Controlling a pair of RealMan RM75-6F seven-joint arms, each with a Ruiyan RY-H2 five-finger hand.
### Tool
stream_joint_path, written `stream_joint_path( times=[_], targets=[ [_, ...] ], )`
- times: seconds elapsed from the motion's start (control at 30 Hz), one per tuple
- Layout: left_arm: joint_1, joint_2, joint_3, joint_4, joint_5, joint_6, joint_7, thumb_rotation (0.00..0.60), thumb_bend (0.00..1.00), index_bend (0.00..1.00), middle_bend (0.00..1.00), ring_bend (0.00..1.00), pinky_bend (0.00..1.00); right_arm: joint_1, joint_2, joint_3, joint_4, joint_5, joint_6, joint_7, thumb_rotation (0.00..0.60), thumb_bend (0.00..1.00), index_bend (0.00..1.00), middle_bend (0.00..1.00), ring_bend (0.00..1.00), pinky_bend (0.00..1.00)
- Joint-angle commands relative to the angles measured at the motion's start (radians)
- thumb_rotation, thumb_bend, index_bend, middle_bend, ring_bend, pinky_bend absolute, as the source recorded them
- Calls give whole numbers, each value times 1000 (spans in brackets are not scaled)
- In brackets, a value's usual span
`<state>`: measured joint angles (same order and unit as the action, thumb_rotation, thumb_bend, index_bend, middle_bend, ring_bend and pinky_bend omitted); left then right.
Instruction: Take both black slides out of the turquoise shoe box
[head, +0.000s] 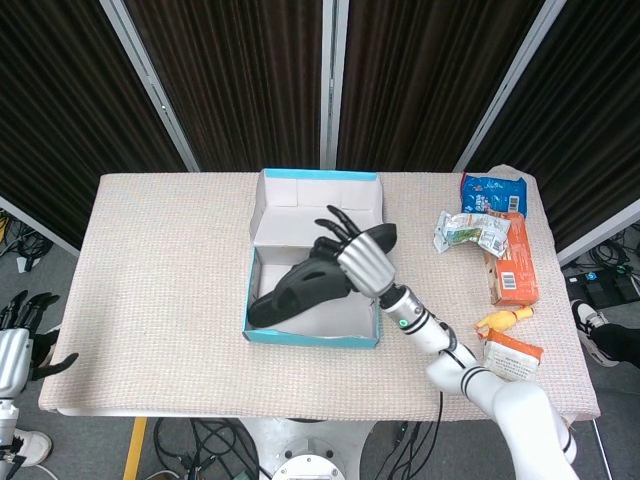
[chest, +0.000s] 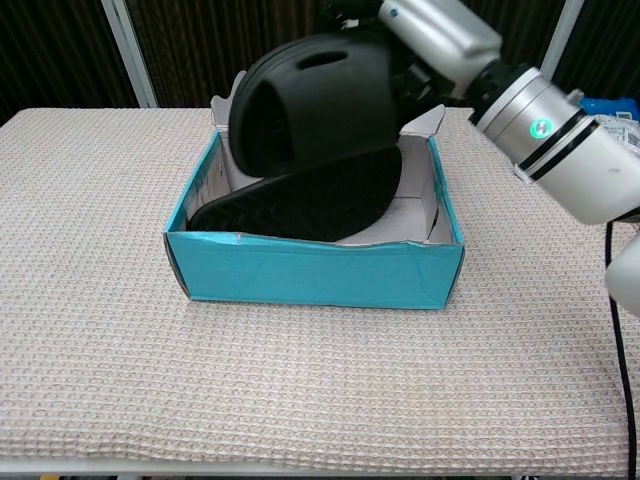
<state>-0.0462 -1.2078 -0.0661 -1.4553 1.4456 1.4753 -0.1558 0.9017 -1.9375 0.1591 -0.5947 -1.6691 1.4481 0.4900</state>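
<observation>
The turquoise shoe box (head: 310, 338) (chest: 315, 270) stands open at the table's middle. My right hand (head: 362, 258) (chest: 440, 30) grips a black slide (head: 300, 285) (chest: 310, 95) by its strap. The slide is raised and tilted over the box. Under it a treaded black sole (chest: 300, 205) lies in the box; whether that belongs to the second slide I cannot tell. My left hand (head: 18, 345) hangs off the table's front left corner, fingers apart and holding nothing.
The box lid (head: 320, 205) stands upright at the back. Right of the box lie a blue bag (head: 492, 190), a white-green packet (head: 465, 232), an orange carton (head: 515, 258), a yellow toy (head: 500, 320) and an orange-white pack (head: 510, 355).
</observation>
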Motion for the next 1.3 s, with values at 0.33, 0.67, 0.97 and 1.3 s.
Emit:
stream_joint_path(
  times=[0.33, 0.67, 0.97, 1.3],
  targets=[
    [-19, 3, -3, -12, 12, -8, 16, 600, 32, 180, 145, 35, 126, -272, 321, -29, -262, 174, -66, 76, 600, 629, 579, 448, 155, 17],
    [-22, 14, -1, -44, 14, -4, 41, 600, 32, 180, 145, 35, 126, -270, 337, -80, -184, 193, -288, 122, 600, 372, 320, 256, 12, 0],
    [-18, 17, 2, -44, 7, -2, 44, 600, 32, 180, 145, 35, 126, -246, 411, -59, -268, 265, -449, -142, 600, 15, 0, 2, 0, 0],
    [-102, 57, -32, -49, 67, -40, 43, 600, 32, 180, 145, 35, 126, -325, 701, -30, -667, 360, -435, -364, 600, 0, 0, 0, 0, 0]
  ],
)
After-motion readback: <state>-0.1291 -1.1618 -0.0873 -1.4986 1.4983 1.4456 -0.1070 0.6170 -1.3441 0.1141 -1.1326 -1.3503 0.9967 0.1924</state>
